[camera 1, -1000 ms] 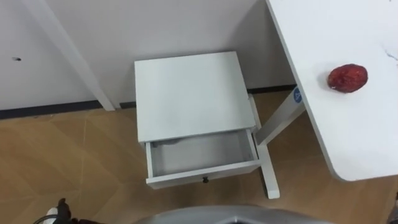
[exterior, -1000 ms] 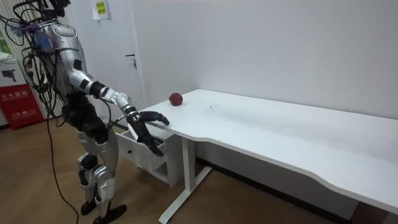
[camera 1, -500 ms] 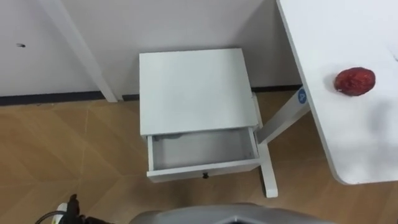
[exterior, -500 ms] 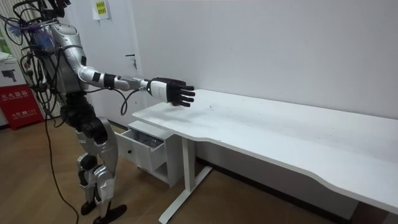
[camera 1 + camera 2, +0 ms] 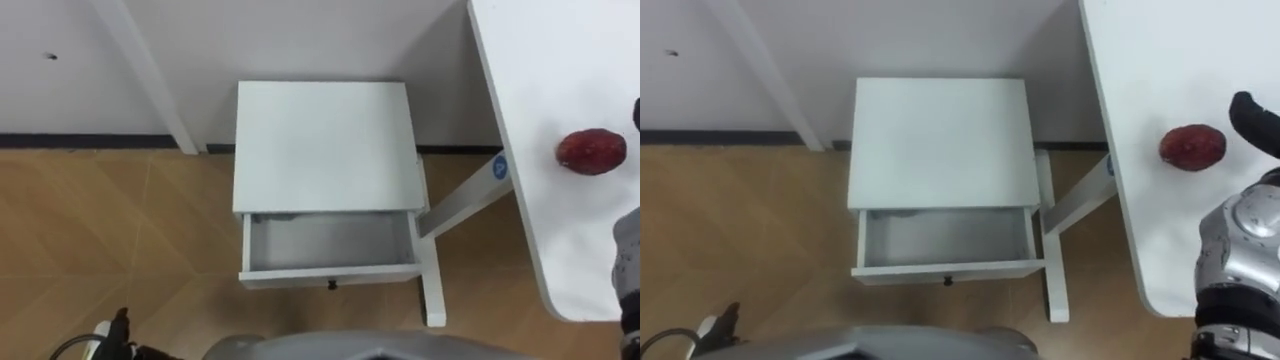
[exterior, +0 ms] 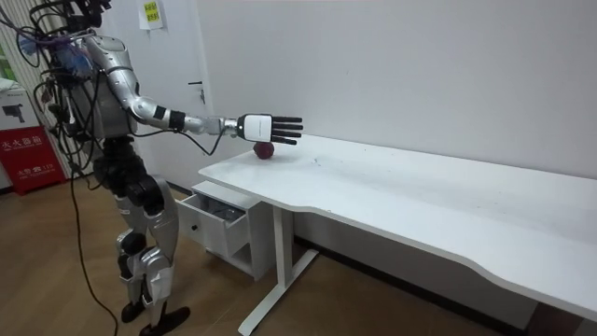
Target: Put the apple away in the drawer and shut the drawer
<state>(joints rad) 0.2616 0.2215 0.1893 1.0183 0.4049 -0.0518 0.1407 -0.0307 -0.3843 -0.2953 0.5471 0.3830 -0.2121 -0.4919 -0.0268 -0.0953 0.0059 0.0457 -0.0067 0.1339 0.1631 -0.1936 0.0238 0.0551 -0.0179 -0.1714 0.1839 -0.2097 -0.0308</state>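
A dark red apple [image 5: 591,152] [image 5: 1192,147] [image 6: 265,149] lies on the white table [image 5: 540,60] near its left end. My right hand [image 6: 270,129] is stretched out flat just above the apple, fingers straight and open, holding nothing. A dark fingertip [image 5: 1250,120] shows beside the apple. The white cabinet [image 5: 325,145] stands on the floor left of the table. Its drawer [image 5: 330,245] is pulled out towards me and is empty, with a small dark knob [image 5: 331,285] on the front. My left hand [image 5: 105,338] is at the lower left edge.
The table's white leg and foot [image 5: 432,290] stand close to the right of the drawer. Wood floor [image 5: 110,230] spreads to the left of the cabinet. A white wall [image 5: 300,40] is behind it. In the room view, a red box [image 6: 23,149] stands behind the robot.
My right arm has swung up from beside the drawer to over the table, and the hand now hovers flat above the apple. The head camera has shifted, sliding the scene rightward.
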